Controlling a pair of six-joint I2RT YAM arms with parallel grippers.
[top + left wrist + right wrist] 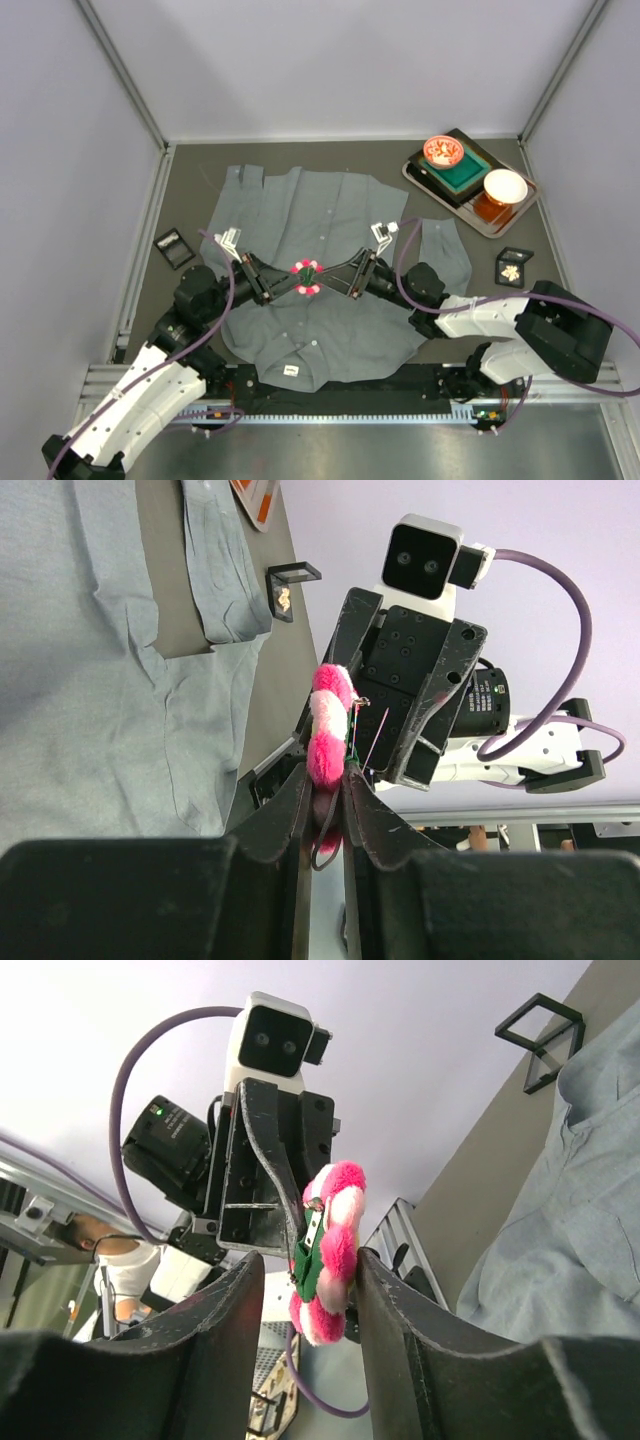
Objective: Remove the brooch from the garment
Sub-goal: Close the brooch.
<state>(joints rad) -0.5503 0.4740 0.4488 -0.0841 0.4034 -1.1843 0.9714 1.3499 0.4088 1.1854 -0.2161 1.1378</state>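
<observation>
The brooch (305, 278), a fluffy pink-and-white ring with a green backing and a metal pin, hangs in the air above the grey garment (330, 220). My left gripper (290, 283) comes in from the left and is shut on the brooch's lower edge (328, 730). My right gripper (325, 280) faces it from the right, open. The brooch (335, 1250) stands between its fingers, one finger against the fluffy side and a gap on the pin side. The garment (80, 660) lies flat on the table, collar towards the arms.
A tray (415, 172) at the back right carries a red bowl (443, 151), a white bowl (505, 185) and a green block (462, 172). One small black box (174, 248) lies left of the shirt, another (514, 265) to its right.
</observation>
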